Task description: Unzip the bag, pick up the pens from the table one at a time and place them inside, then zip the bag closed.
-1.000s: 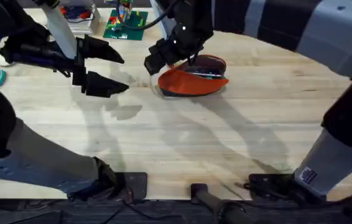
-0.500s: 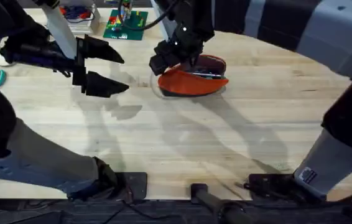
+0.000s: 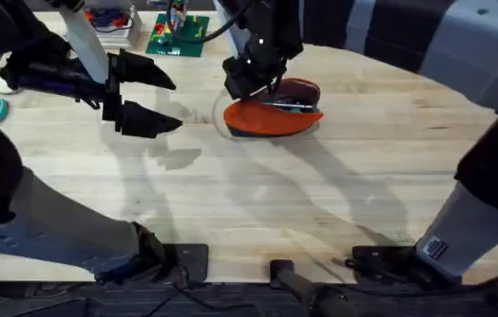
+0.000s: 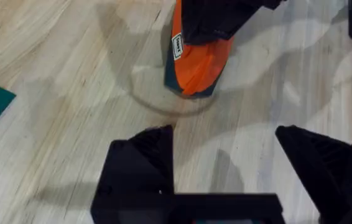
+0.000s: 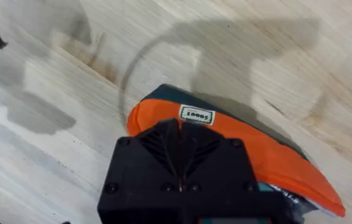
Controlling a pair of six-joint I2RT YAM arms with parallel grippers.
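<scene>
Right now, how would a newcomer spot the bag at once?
On the wooden table, look at the far middle, under the right gripper. The bag is the orange pouch with a dark bottom strip and a small white label, the only orange thing on the planks.

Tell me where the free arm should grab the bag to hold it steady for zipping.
Probably the bag's near end, by the white label. It lies on its side, with its rounded end facing the open left end effector. Come in low along the table from that side; the right end effector is above the bag.
</scene>
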